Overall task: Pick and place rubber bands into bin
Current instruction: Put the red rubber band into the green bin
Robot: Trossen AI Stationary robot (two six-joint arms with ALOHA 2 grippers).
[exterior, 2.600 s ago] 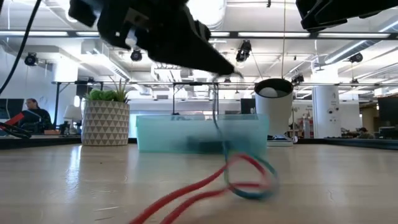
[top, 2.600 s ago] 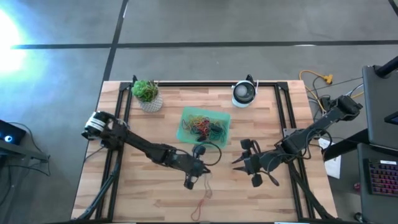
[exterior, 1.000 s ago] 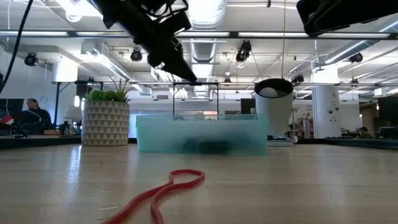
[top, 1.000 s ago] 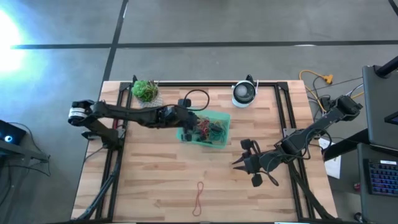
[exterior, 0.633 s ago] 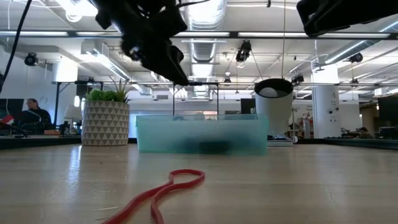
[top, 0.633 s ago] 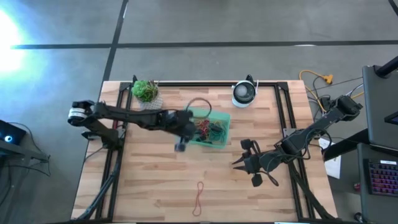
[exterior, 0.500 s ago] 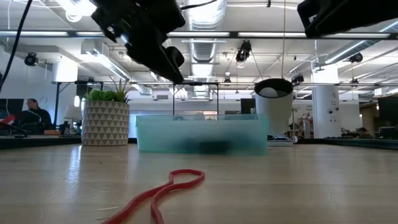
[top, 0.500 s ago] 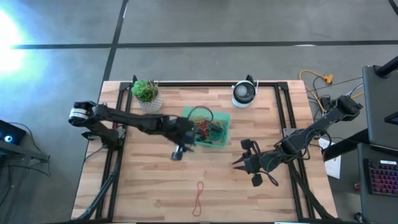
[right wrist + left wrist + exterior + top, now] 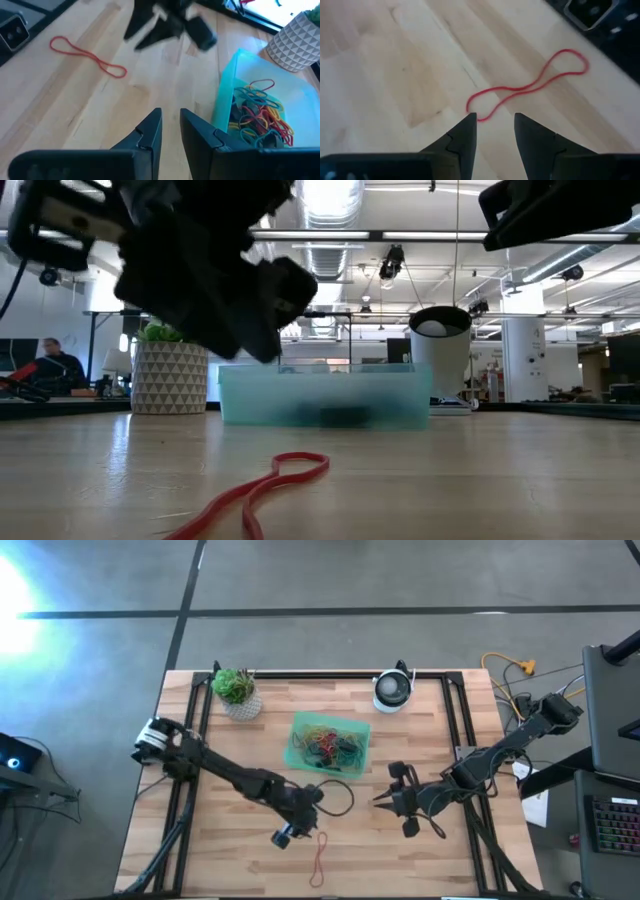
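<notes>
- My left fingers (image 9: 494, 131) stand apart with a clear gap and nothing between them; they hang above the table (image 9: 230, 850), on the near side of the bin (image 9: 296, 757), their tips pointing at one end of a red band (image 9: 526, 88).
- That red band (image 9: 320, 859) lies alone on the bare table, stretched into a long, pinched loop, well away from the bin and close to the table's near edge. In the low view the same band (image 9: 262, 485) lies flat in front of the bin (image 9: 320, 394).
- The bin is a shallow green tray, standing between the plant pot (image 9: 238, 693) and the round white device (image 9: 392, 690), a little nearer to me than both. The other bands (image 9: 330, 744) lie inside it as a tangle of red, yellow, green and dark loops; my right wrist view shows that pile (image 9: 260, 117) at the tray's near end.
- My right fingers (image 9: 170, 131) stand close together with only a thin slit between them, holding nothing. That arm waits beside the bin, off its right corner, raised off the table with its fingers (image 9: 384, 802) turned toward the left arm.
- In the low view a person (image 9: 55, 364) sits in the room far behind the plant pot (image 9: 170, 376).
</notes>
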